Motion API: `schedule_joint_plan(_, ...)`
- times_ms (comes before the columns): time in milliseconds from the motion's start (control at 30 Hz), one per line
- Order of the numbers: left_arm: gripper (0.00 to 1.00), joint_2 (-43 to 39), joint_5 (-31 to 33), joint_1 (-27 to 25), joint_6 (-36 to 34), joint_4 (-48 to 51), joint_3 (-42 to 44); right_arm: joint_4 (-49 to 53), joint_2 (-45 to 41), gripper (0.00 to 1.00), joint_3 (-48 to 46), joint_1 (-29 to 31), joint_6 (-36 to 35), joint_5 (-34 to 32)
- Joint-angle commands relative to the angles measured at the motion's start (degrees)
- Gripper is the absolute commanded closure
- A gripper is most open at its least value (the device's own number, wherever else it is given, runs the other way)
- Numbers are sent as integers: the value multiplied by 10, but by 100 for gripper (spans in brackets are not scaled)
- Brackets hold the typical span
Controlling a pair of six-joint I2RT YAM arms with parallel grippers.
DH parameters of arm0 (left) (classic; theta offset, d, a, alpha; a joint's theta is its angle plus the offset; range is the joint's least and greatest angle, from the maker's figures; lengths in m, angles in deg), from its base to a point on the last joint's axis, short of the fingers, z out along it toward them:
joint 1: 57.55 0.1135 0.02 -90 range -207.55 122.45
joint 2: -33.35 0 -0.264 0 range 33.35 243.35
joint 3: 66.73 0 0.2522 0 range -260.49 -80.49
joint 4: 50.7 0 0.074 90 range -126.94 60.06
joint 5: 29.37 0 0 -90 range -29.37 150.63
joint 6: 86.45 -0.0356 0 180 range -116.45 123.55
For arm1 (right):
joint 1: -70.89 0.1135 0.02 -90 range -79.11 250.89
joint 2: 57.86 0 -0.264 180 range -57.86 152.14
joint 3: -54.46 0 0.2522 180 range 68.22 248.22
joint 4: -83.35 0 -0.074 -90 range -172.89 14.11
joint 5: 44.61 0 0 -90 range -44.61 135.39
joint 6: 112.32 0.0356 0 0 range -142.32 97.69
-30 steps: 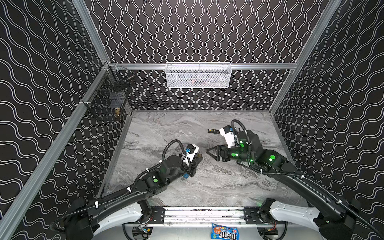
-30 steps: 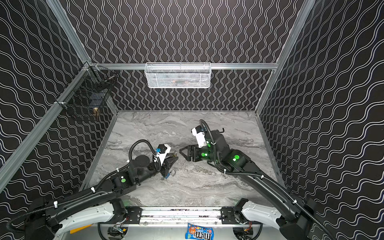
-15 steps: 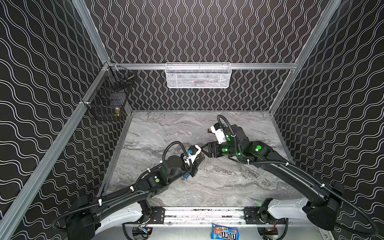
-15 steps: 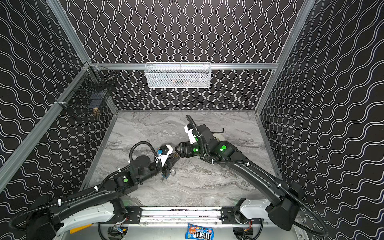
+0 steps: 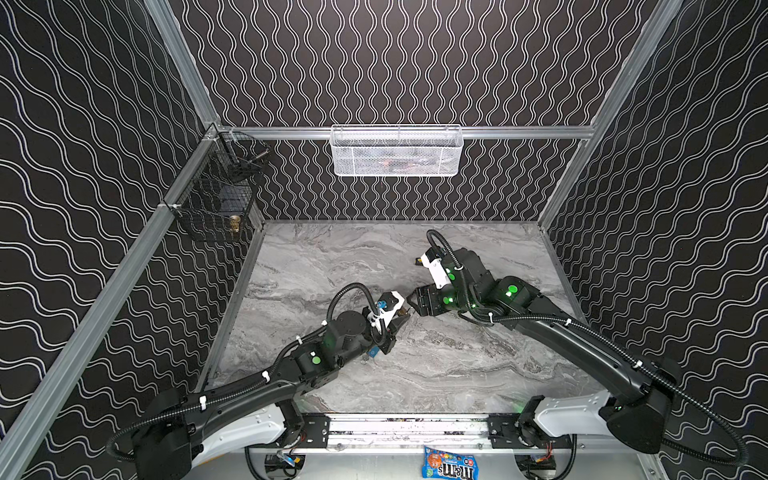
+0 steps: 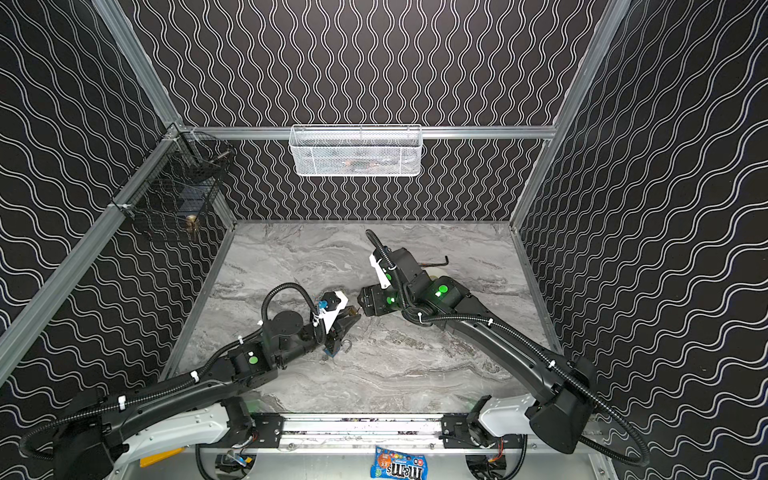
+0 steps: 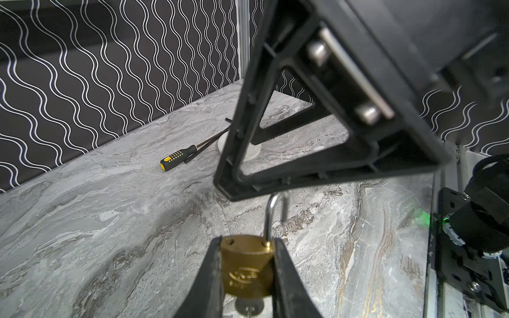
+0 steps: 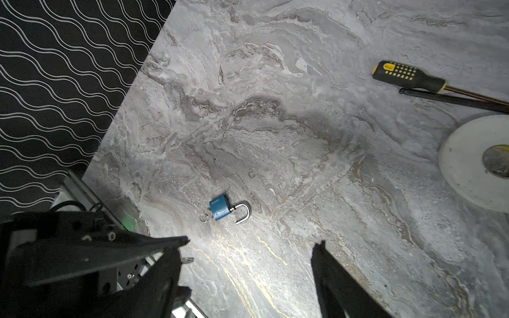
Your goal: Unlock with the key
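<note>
My left gripper (image 7: 248, 247) is shut on a brass padlock (image 7: 246, 267), its body pinched between the two fingers. The steel shackle (image 7: 271, 212) stands swung out, one leg in the body and the other hole bare. A silvery key (image 7: 249, 305) shows blurred under the lock's body. My right gripper (image 5: 411, 300) is open and sits tip to tip with the left gripper (image 5: 400, 322) mid-table. One of the right gripper's fingers (image 7: 275, 143) hangs right over the shackle. Nothing lies between the right gripper's (image 8: 248, 245) fingers.
A blue padlock (image 8: 219, 210) with an open shackle and a key ring lies on the marble below the left arm. A black-and-yellow screwdriver (image 8: 407, 75), a black hex key (image 6: 434, 262) and a white tape roll (image 8: 473, 162) lie behind the right arm. Wire baskets (image 5: 397, 151) hang on the walls.
The right gripper has moved a little left and forward, close to the left gripper's tip. The left arm has shifted only a little, still gripping the brass padlock.
</note>
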Motion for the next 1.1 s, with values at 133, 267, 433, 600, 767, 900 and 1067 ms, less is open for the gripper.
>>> schedule_joint_plan(133, 100, 13, 2, 0, -8, -42, -7, 35, -19, 24, -17, 0, -18, -7)
schedule_joint_plan(267, 100, 24, -1, 0, -5, -47, -9, 31, -37, 23, -30, -1, -13, -3)
schedule_joint_plan(433, 100, 47, 9, 0, 39, -13, -20, -4, -84, 22, -93, -50, 9, 33)
schedule_joint_plan(600, 100, 130, 13, -11, 114, 118, -73, -41, -124, 21, -187, -130, 46, 25)
schedule_joint_plan(767, 100, 220, 38, -40, 145, 218, -112, -112, -159, 20, -277, -177, 73, 38)
schedule_joint_plan(900, 100, 292, 58, -72, 155, 256, -130, -142, -171, 20, -325, -188, 88, 40)
schedule_joint_plan(1067, 93, 364, 45, -92, 156, 267, -148, -172, -191, 20, -378, -194, 105, 41)
